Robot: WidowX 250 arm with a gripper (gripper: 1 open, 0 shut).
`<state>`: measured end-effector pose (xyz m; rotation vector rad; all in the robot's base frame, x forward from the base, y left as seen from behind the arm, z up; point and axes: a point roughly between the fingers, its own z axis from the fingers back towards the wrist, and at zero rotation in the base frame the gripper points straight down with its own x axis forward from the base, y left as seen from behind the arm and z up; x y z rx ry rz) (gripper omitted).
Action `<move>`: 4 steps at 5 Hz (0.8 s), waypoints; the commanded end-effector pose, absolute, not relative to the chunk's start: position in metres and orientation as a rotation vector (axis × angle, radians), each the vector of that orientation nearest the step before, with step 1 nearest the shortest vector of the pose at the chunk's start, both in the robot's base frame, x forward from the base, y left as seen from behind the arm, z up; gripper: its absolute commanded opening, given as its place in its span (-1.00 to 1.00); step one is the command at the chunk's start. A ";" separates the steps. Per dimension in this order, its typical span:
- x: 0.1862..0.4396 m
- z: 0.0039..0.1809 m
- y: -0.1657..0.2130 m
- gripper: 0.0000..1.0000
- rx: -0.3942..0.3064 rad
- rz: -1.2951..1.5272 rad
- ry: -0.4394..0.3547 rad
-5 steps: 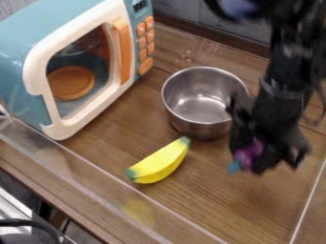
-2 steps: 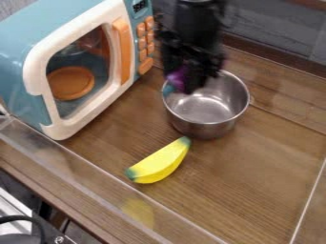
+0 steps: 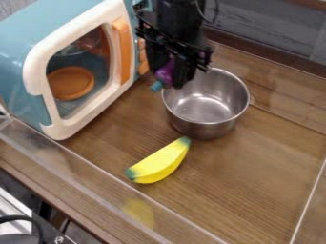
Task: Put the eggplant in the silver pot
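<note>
My gripper (image 3: 173,69) hangs pointing down over the left rim of the silver pot (image 3: 208,103), shut on the eggplant (image 3: 167,72). Only a purple patch of the eggplant and a bit of its teal stem cap show between the black fingers, held above the pot's rim. The pot is round, shiny and nothing lies inside it. It stands on the wooden table near the middle.
A teal toy microwave (image 3: 64,62) with its door shut stands at the left, close beside the gripper. A yellow toy banana (image 3: 159,161) lies in front of the pot. The table's front edge (image 3: 102,205) runs along the lower left.
The gripper carried the eggplant from the table at the right of the pot up and leftward, across the pot to its left rim. Over the last half second it barely shifted.
</note>
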<state>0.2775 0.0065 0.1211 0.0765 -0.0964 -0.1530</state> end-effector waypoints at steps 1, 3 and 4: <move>0.284 0.130 -0.003 -1.00 0.087 -0.146 -0.151; 0.295 0.126 -0.021 1.00 0.098 -0.048 -0.155; 0.288 0.126 -0.021 1.00 0.095 -0.050 -0.155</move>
